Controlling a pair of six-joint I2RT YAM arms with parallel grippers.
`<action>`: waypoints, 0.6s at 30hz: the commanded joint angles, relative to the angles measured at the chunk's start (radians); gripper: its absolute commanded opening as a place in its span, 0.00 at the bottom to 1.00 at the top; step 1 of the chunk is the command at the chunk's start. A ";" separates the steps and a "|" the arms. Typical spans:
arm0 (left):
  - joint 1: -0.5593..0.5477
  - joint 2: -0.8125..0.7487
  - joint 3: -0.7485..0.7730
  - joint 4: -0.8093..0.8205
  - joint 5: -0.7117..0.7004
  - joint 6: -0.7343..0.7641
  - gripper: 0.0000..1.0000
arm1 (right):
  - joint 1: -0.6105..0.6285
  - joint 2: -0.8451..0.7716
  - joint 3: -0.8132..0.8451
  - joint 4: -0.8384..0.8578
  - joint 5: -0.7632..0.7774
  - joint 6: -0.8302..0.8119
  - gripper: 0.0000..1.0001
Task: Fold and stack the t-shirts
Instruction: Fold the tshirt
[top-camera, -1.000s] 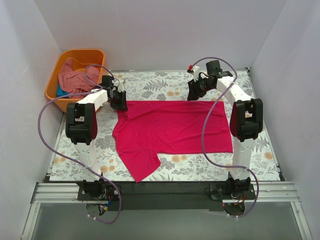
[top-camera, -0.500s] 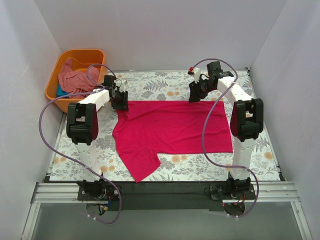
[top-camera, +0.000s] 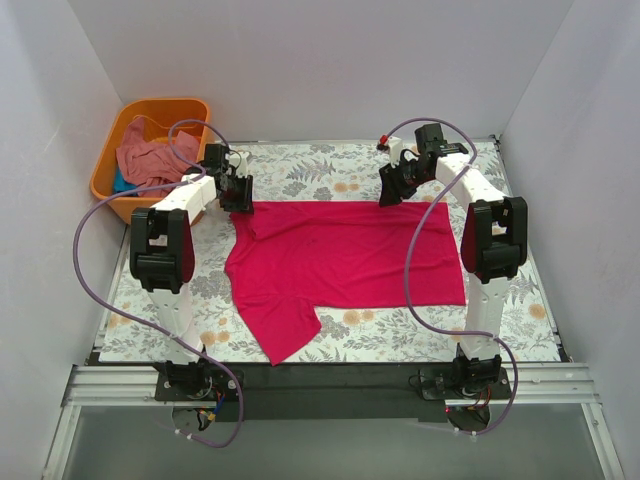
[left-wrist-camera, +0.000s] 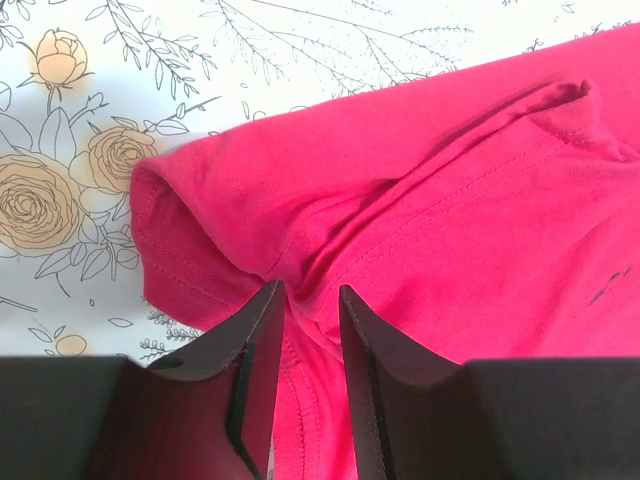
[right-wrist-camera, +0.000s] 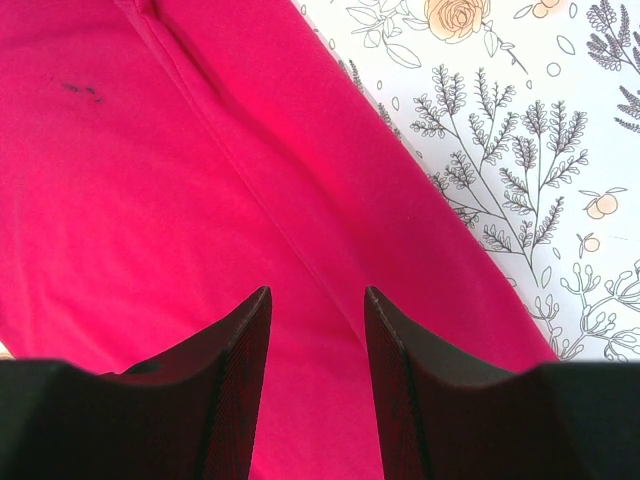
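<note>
Crimson t-shirt (top-camera: 340, 262) unmoved; left end effector (left-wrist-camera: 308, 305) hovers part open over its sleeve, right end effector (right-wrist-camera: 315, 310) still parted above it.

No writing, label, brand, number or sign can be read in any view. The floral cloth (top-camera: 330, 170) on the worktop carries only printed roses and leaves, and the crimson-pink t-shirt (top-camera: 340, 260) shows just a few small dark specks that form no letters.
</note>
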 joint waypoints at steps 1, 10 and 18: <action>-0.003 -0.041 0.024 -0.006 0.005 0.012 0.28 | -0.007 -0.044 0.002 -0.010 -0.011 -0.015 0.48; -0.011 0.012 0.046 -0.005 0.022 0.028 0.28 | -0.008 -0.031 0.008 -0.017 -0.004 -0.020 0.48; -0.014 0.039 0.046 -0.002 0.019 0.033 0.28 | -0.016 -0.022 0.006 -0.020 -0.001 -0.023 0.48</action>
